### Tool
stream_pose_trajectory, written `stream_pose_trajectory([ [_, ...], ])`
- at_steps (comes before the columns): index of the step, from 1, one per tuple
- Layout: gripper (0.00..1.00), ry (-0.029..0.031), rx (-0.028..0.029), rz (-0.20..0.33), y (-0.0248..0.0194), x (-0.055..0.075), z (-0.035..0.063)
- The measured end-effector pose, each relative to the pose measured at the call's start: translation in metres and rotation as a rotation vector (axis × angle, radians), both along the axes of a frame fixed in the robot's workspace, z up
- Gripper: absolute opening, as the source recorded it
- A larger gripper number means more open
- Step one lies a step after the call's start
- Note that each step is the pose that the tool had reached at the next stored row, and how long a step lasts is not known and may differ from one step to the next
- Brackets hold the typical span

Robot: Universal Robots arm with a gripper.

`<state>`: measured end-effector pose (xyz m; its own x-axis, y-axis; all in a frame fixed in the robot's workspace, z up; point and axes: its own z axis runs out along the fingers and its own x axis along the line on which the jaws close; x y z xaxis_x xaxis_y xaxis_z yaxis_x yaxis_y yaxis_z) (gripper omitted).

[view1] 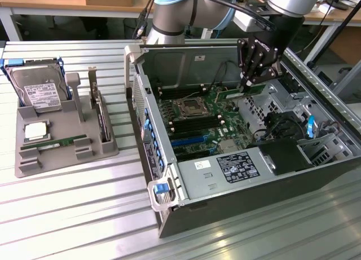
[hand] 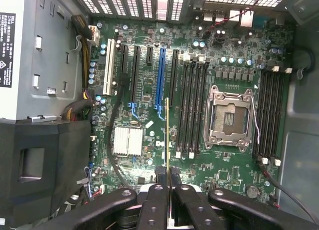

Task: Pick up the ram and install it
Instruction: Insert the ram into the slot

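Well off from the pincer, toward the exterior view's left, sits a grey moulded plastic tray [view1: 107, 151]. It holds a silver boxy hard drive [view1: 39, 93], a thin green strip [view1: 62, 141] lying in a groove, and an upright expansion card with a metal bracket [view1: 100, 116].

Nearer the pincer is the open black metal computer case [view1: 225, 201], and the green motherboard [view1: 197, 116] lies flat below the pincer.

Your black multi-link pincer [view1: 248, 82] hangs inside the case, pressed together on the ram [view1: 237, 92], the long, narrow green circuit-board stick. From the wrist you see the stick edge-on as a thin line [hand: 168, 130] running out from between the fingertips [hand: 168, 172]. It hovers clear of the board, just beside a bank of long black memory slots [hand: 192, 108] and the square metal processor socket [hand: 229, 117].

Expect the stick to be light, stiff and thin. It will likely crack or skew if twisted, and its flat faces are smooth enough to slip. The hold looks sound to me: both broad faces are clamped, and the contact edge is left free.
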<state>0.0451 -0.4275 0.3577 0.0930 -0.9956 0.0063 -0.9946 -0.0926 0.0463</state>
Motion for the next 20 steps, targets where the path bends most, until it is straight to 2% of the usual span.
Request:
stream_pose_trajectory([
  [20,0.12,0.0000,0.0001,0.000,0.0000,0.0002,-0.0052],
])
